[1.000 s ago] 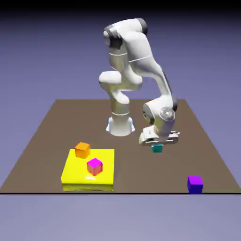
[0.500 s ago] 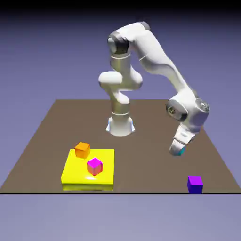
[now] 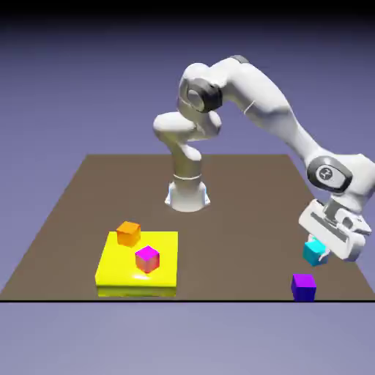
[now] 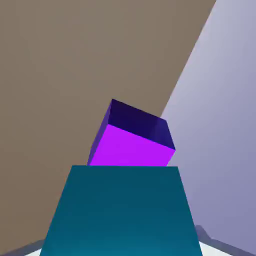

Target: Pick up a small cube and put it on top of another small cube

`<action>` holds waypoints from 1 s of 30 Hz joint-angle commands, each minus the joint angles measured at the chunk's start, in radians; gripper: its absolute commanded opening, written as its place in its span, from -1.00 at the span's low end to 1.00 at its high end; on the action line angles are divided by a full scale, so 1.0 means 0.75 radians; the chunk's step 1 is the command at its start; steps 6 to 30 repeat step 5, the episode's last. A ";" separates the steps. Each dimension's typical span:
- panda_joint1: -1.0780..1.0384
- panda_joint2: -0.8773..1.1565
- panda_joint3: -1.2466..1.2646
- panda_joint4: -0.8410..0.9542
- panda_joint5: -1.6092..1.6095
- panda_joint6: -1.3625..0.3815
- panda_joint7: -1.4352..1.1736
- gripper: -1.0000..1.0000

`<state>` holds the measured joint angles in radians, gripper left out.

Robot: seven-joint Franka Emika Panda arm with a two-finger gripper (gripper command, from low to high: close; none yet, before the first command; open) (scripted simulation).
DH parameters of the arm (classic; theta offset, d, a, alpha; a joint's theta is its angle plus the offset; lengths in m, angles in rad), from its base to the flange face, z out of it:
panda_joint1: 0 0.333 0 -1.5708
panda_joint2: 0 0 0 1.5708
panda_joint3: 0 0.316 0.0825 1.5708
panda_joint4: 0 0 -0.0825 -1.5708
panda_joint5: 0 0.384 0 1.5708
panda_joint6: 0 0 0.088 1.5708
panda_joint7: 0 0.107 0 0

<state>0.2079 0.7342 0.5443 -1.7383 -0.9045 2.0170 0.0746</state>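
Overhead, jaws [image 3: 319,250] clamped on teal cube [image 3: 315,253] hang above brown table [image 3: 220,212], violet backdrop behind

- The teal cube [image 3: 315,253] is plain and small, lifted off the table, tilted, just above and slightly to the exterior view's right of the indigo cube [image 3: 303,286].
- The indigo cube sits flat near the table's front edge, uncovered.
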 commanded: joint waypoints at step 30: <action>0.001 -0.067 0.040 0.011 0.052 -0.068 -0.031 1.00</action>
